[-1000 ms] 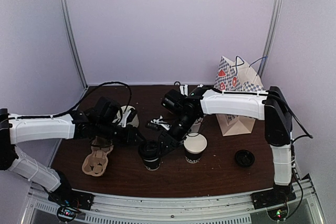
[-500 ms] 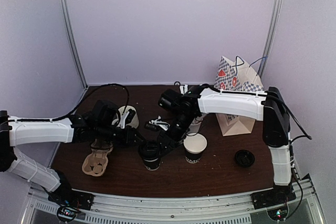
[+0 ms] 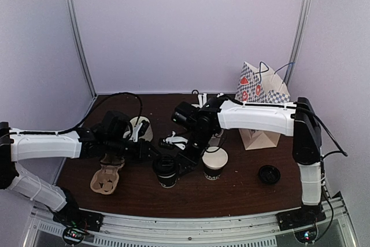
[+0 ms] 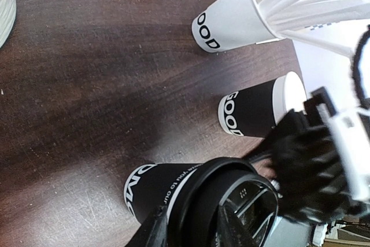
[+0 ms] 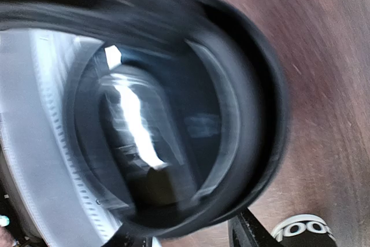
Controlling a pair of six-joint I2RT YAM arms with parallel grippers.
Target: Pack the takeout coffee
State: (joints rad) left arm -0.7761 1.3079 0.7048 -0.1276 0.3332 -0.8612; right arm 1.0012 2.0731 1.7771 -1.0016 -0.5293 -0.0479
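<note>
A black takeout coffee cup (image 3: pixel 167 173) with white lettering stands at the table's front centre, also seen as the lidded cup (image 4: pixel 151 192). My left gripper (image 3: pixel 152 154) comes in from the left and is shut on its side just under the rim. A black lid (image 4: pixel 231 201) sits on it. My right gripper (image 3: pixel 180 162) is part open just over that lid (image 5: pixel 173 114), its fingers at the rim. A second black cup (image 3: pixel 214 163) stands open, white inside, just to the right. Another black lid (image 3: pixel 269 174) lies flat further right.
A brown pulp cup carrier (image 3: pixel 106 178) lies at the front left. A cream mug (image 3: pixel 140 128) stands behind my left arm. A white cup of stirrers (image 4: pixel 228 24) stands behind the open cup. A patterned paper bag (image 3: pixel 260 108) stands at the back right.
My left arm stayed in place and its jaws narrowed slightly on the cup. My right arm shifted a little left over the same cup.
</note>
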